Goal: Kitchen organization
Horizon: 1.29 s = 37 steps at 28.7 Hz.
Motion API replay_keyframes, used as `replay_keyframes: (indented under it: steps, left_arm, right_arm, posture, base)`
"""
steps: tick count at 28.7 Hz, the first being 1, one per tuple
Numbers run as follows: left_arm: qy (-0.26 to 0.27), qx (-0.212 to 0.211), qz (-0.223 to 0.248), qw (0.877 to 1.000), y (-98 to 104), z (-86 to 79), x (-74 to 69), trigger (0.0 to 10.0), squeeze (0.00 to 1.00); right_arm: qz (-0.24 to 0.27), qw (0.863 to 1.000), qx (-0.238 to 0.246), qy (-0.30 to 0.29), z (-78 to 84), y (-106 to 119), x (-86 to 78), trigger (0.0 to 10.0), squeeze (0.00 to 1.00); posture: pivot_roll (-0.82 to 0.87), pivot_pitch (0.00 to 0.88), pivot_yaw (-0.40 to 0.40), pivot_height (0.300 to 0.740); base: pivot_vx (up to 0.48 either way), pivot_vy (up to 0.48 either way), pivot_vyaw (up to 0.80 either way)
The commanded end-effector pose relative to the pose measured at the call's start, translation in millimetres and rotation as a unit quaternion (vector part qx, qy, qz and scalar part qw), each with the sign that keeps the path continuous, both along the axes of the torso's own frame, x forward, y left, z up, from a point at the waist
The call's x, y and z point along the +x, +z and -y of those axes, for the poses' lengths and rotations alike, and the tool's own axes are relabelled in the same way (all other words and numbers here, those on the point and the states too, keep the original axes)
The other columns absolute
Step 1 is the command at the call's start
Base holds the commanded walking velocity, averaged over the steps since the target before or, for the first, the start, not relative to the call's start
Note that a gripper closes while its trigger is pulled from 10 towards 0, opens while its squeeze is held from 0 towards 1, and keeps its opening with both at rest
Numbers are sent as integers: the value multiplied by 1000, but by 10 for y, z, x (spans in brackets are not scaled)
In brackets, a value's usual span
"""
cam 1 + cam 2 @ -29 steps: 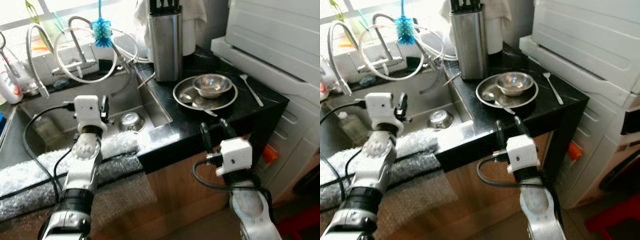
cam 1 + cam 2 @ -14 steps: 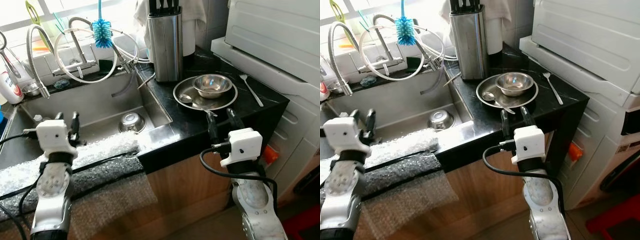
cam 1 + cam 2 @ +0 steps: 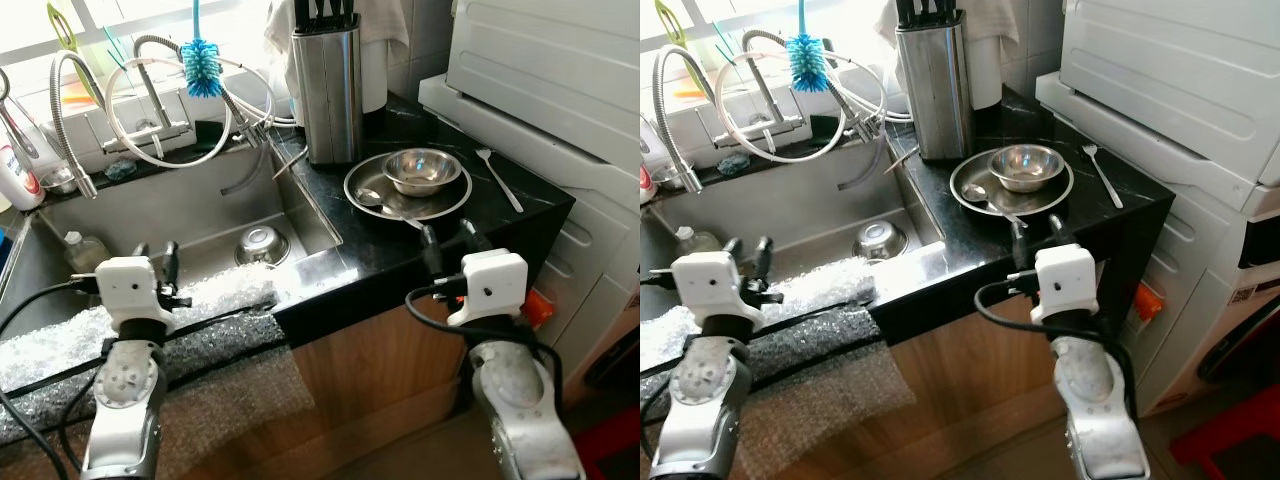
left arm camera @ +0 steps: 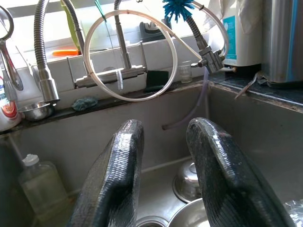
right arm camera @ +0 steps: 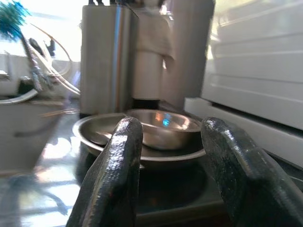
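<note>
Reaching toward the steel plate [image 3: 407, 198] on the black surface [image 3: 520, 215], my right gripper [image 3: 443, 239] hangs empty at the edge, fingers parted. A small bowl [image 3: 422, 169] and spoon [image 3: 377, 200] sit on it (loose, I judge), so I should lift level. My left gripper [image 3: 153, 255], open and empty, hovers over the sink [image 3: 150, 215].

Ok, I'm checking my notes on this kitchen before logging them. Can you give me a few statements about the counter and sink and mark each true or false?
1. The small steel bowl sits on the round steel plate. True.
2. A fork lies inside that bowl. False: it lies on the black counter, right of the plate.
3. The right gripper is shut on a spoon. False: it is open and holds nothing.
4. A steel bowl lies in the sink. True.
5. The left gripper is open. True.
</note>
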State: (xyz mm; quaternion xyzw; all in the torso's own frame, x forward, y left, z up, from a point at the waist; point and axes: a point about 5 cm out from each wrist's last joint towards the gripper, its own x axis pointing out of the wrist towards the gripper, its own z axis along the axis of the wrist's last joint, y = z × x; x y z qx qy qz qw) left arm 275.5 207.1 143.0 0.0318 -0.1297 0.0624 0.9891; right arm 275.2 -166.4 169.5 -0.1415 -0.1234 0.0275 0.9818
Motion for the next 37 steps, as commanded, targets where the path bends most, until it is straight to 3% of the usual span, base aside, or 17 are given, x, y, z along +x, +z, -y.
replay_keyframes:
  steps: [1,7,9,11,16,20,25,33,37]
  left_arm:
    - [6,3,7,1000,72,-6,15,10000,0]
    - [5,0,6,1000,98,33,63,10000,0]
    - [2,0,5,1000,100,49,77,10000,0]
    - [-2,2,5,1000,110,73,96,10000,0]
    - [-11,11,5,1000,123,108,106,10000,0]
    - [-14,12,-2,1000,100,131,111,10000,0]
    - [-17,14,-2,1000,104,144,120,10000,0]
    - [-26,20,-6,999,81,227,124,10000,0]
    - [-33,20,-9,999,61,283,120,10000,0]
  right_arm:
    - [11,1000,4,-8,51,130,46,10000,0]
    - [12,1000,-7,-23,260,429,199,10000,0]
    - [10,1000,12,-23,299,485,227,10000,0]
    - [16,996,79,-47,385,546,271,10000,0]
    - [-1,991,112,-69,433,515,281,10000,0]
    - [-42,990,91,-94,539,379,305,10000,0]
    - [-52,985,123,-109,618,388,351,10000,0]
    - [-100,985,119,-81,466,269,464,10000,0]
    - [-123,988,81,-47,334,159,492,10000,0]
  posture:
    - [-171,0,151,740]
    - [-170,0,152,740]
    - [-171,0,154,740]
    - [-169,0,155,740]
    - [-166,0,158,740]
    - [-164,0,160,740]
    - [-162,0,160,740]
    - [-146,0,153,740]
    - [-146,0,155,740]
  base:
    - [0,0,0]
    - [0,0,0]
    - [0,0,0]
    - [0,0,0]
    - [0,0,0]
    - [0,0,0]
    - [0,0,0]
    - [0,0,0]
    - [0,0,0]
